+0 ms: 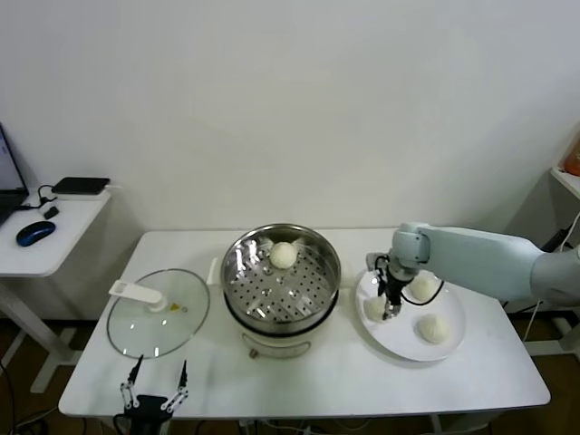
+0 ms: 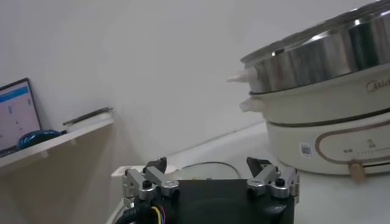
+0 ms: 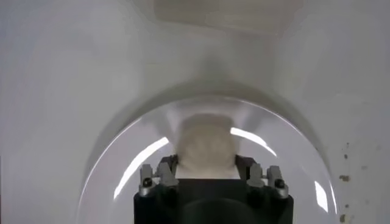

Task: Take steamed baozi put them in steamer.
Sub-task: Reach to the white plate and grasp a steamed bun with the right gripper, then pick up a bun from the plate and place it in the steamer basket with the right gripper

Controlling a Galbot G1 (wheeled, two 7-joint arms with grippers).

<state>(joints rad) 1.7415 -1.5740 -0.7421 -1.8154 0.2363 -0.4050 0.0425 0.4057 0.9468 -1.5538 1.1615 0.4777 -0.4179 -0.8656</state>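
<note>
Head view: one baozi [image 1: 284, 256] sits in the steamer [image 1: 281, 276]; right tool [image 1: 391, 311] grips a second on the plate [image 1: 450, 347]; two remain. Left tool [image 1: 155, 391] idles open at the desk's [image 1: 362, 381] front edge.

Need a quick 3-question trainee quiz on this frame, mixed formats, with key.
1. True or false: one baozi already lies in the steamer.
2. How many buns are on the white plate?
3. What is the right gripper closing on? A) glass lid B) plate bun C) steamer rim

Key: 1 true; 2 three; 3 B. The left gripper waits open at the table's near edge.
</note>
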